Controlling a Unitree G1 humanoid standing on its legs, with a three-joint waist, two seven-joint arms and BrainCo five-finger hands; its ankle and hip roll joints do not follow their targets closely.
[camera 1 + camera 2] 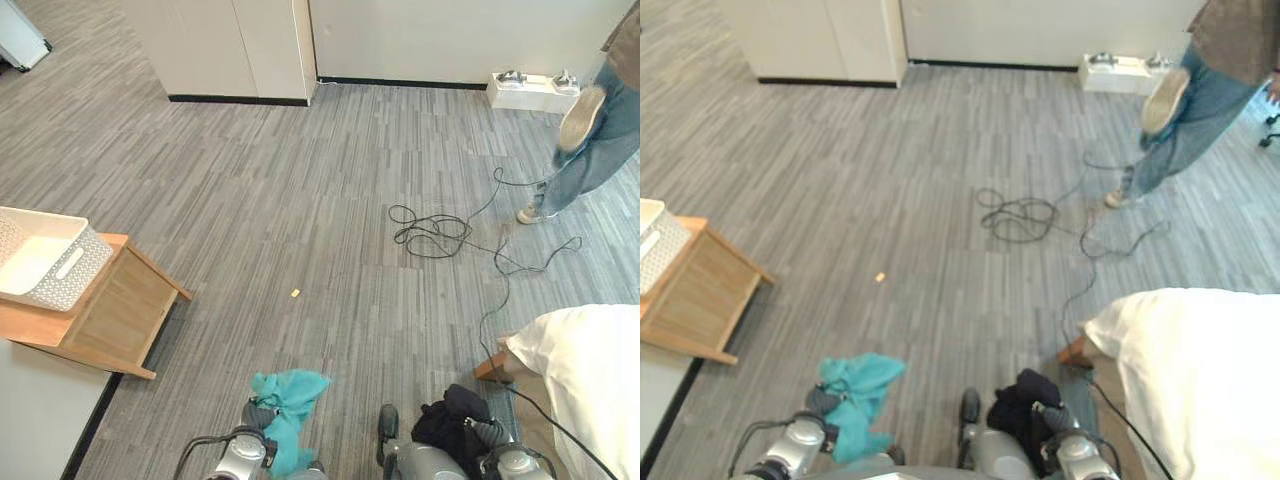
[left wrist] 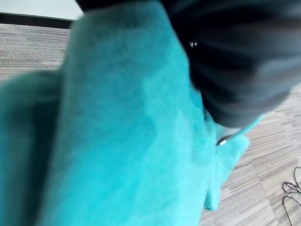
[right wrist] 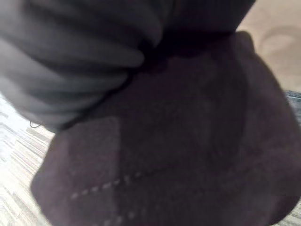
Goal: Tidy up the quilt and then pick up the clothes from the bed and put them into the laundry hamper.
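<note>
A teal garment (image 1: pixel 292 398) hangs bunched from my left hand (image 1: pixel 258 414) low in the eye views, above the grey floor; it also spreads across the left wrist view (image 2: pixel 117 132). To its right, my right hand (image 1: pixel 1053 418) holds a black garment (image 1: pixel 445 420), which shows close up in the right wrist view (image 3: pixel 178 155). The white lattice laundry hamper (image 1: pixel 60 265) stands on a low wooden table (image 1: pixel 120 320) at the left. The bed with its white quilt (image 1: pixel 590 370) is at the lower right.
A person in jeans (image 1: pixel 595 140) walks at the far right. White cabinets (image 1: pixel 230 45) stand along the back wall, with a low white stand (image 1: pixel 530 92) on the floor beside it. A small yellow scrap (image 1: pixel 294 293) lies mid-floor.
</note>
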